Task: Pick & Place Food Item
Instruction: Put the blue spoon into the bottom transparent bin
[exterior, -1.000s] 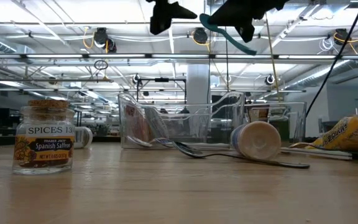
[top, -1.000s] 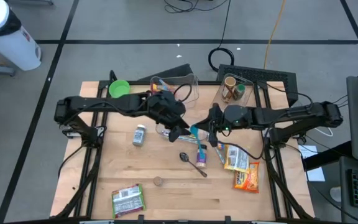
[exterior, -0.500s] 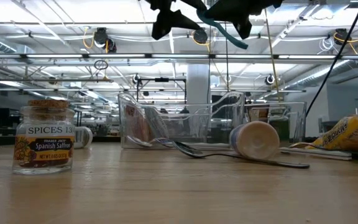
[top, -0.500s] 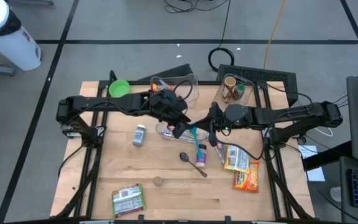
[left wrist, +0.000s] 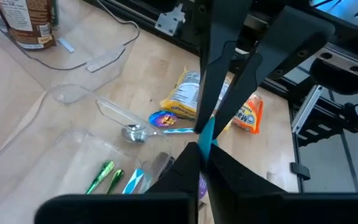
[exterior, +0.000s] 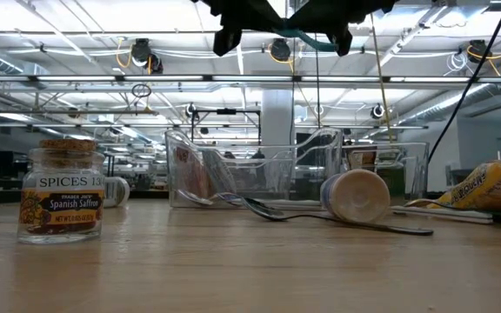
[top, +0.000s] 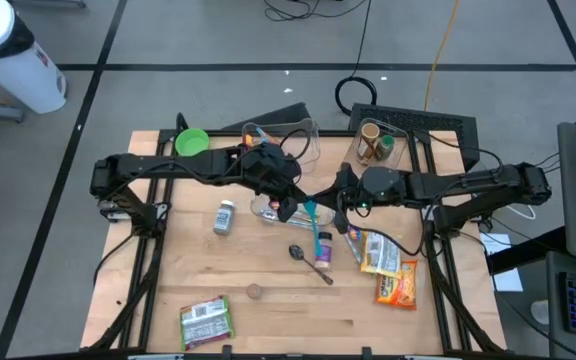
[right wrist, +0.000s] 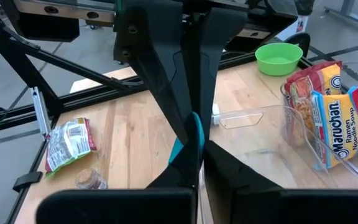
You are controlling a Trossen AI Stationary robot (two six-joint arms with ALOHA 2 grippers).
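High over the table's middle, my left gripper (top: 296,207) and my right gripper (top: 336,207) face each other, both shut on a thin teal strip (top: 314,211). The strip reaches out from where they meet toward the table's front, far above the tabletop. Food items lie untouched: a ramen packet (right wrist: 328,118) stands inside a clear container (top: 290,140) at the back, orange and yellow packets (top: 393,275) lie flat at the right, and a green packet (top: 206,320) lies at the near left. My left gripper pinches one end of the teal strip (left wrist: 206,133) between its two fingertips. It comes from the table's left, slanting down. The strip is lifted clear of the table. My right gripper pinches the strip near the same end (right wrist: 195,139) between its two fingertips. It comes from the table's right, nearly level. The short stretch of strip between the two holds is clear of everything below.
A metal spoon (top: 308,262) and small coloured items lie under the grippers. A saffron jar (exterior: 62,191) stands near the front, a small jar (top: 226,217) left of centre, a green bowl (top: 191,142) at the far left and a jar in a bin (top: 376,143) at the far right.
My left gripper, open beside the strip a moment ago, has shut on it near my right gripper's hold. The strip drooped in a curve from my right gripper before; now its long part still reaches out from where the two grippers meet, toward the table's front.
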